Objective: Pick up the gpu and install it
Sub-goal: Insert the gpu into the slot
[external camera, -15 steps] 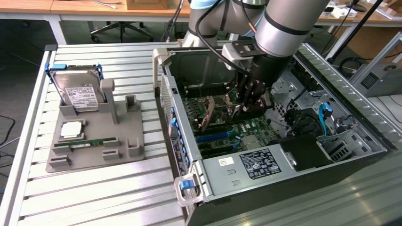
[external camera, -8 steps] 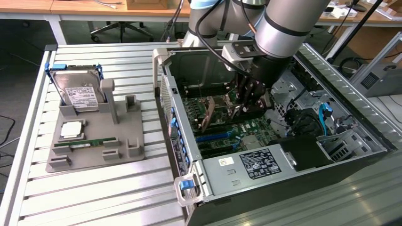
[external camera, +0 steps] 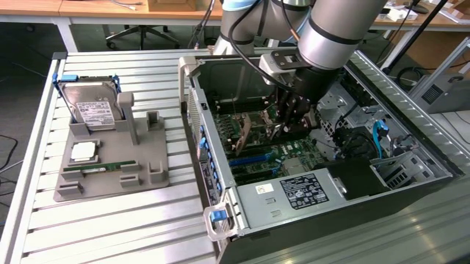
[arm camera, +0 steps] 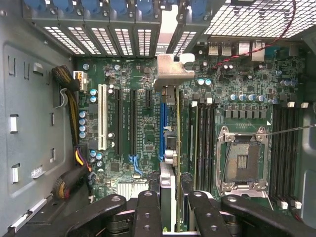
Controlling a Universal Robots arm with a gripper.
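Inside case, thin silver-bracketed gpu (arm camera: 170, 143)

The pincer (external camera: 294, 118) is lowered inside an open computer case (external camera: 411, 181), closed on the gpu (arm camera: 170, 148), which stands on edge over the motherboard (arm camera: 143, 123). Just beside the card on one side, dark expansion slots and a white slot (arm camera: 102, 116) lie bare, leaving room there. On the other side, upright memory sticks (arm camera: 202, 143) crowd close, then the open processor socket (arm camera: 242, 160). Ahead of the pincer, the rear slot covers (arm camera: 123, 39) wall off the way. Behind it, cables and the drive bays block passage.
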